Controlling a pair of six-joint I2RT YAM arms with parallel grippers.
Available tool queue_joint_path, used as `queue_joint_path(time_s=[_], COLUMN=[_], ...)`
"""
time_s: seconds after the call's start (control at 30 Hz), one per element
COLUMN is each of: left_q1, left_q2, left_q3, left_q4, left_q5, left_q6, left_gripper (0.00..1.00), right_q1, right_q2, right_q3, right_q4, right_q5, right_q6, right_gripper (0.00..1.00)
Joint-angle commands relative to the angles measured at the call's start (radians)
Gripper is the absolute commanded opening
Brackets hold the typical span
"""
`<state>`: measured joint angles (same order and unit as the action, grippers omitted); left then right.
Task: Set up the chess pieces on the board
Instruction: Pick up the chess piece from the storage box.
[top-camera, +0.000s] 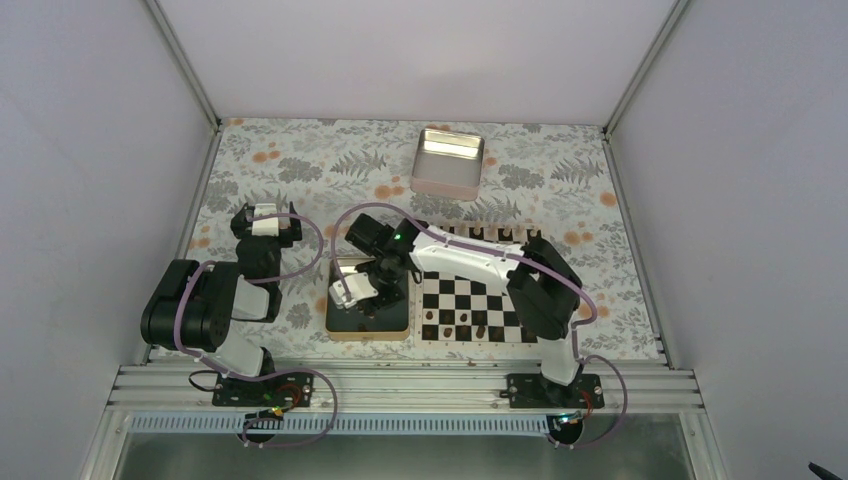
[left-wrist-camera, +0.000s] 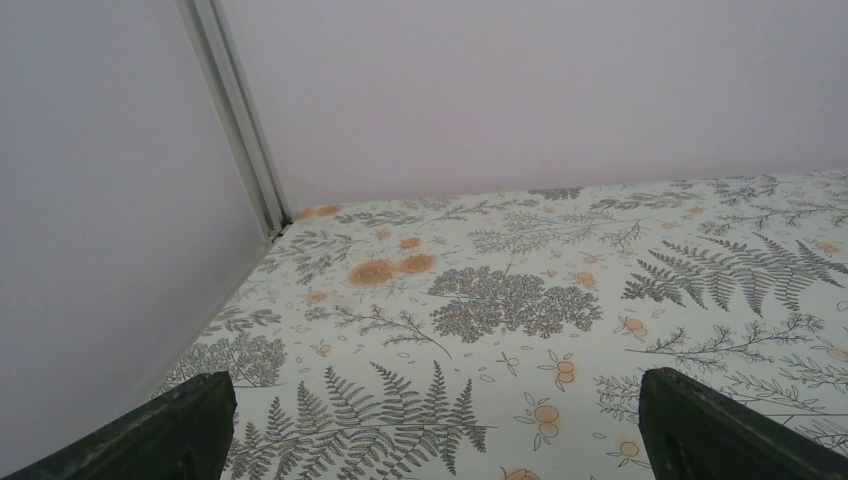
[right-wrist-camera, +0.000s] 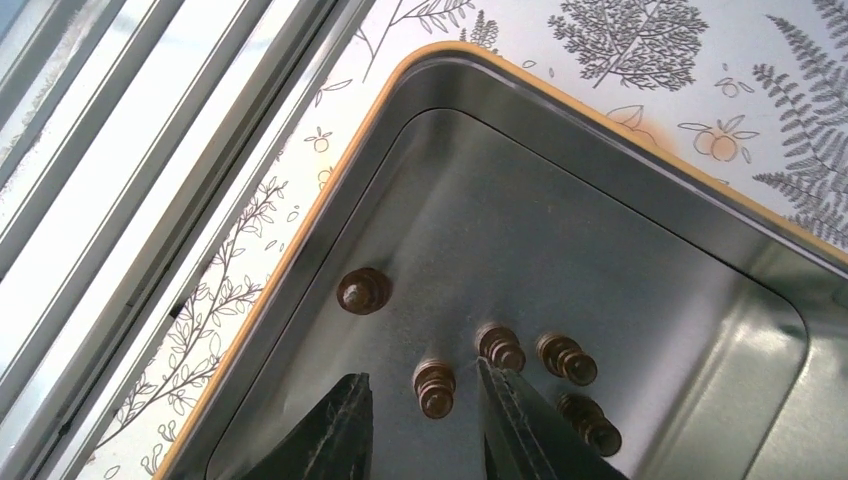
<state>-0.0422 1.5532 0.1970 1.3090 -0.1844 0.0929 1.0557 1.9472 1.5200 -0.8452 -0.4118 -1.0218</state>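
My right pincer (right-wrist-camera: 425, 440) hangs in the shiny metal tray with the gold rim (right-wrist-camera: 310, 260), its fingers apart on each side of one tiny dark brown wooden chess piece (right-wrist-camera: 436, 387), not touching it. I think this is the pick-up step: next I squeeze softly, lift, and carry it to the black-and-white checked board (top-camera: 470, 300).

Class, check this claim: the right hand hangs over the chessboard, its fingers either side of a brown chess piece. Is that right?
No. The right hand hangs in the gold-rimmed tray, not over the chessboard, as the right wrist view shows. Its fingers do stand either side of a brown chess piece.
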Motion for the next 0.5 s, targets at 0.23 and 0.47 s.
queue_joint_path(time_s=[0.23, 0.47], left_q1=[-0.004, -0.004], left_q2=[0.012, 0.011], left_q3=[0.0, 0.002], left_q4=[0.047, 0.046], left_q5=[-0.001, -0.002], left_q6=[-0.001, -0.002], left_gripper=[1.0, 1.0], right_q1=[0.042, 0.05], right_q2=[0.056, 0.067], right_q3=[0.014, 0.001], right_q4=[0.011, 0.006], right_q5=[-0.062, -0.058], right_q6=[-0.066, -0.076], right_gripper=[0.26, 0.26])
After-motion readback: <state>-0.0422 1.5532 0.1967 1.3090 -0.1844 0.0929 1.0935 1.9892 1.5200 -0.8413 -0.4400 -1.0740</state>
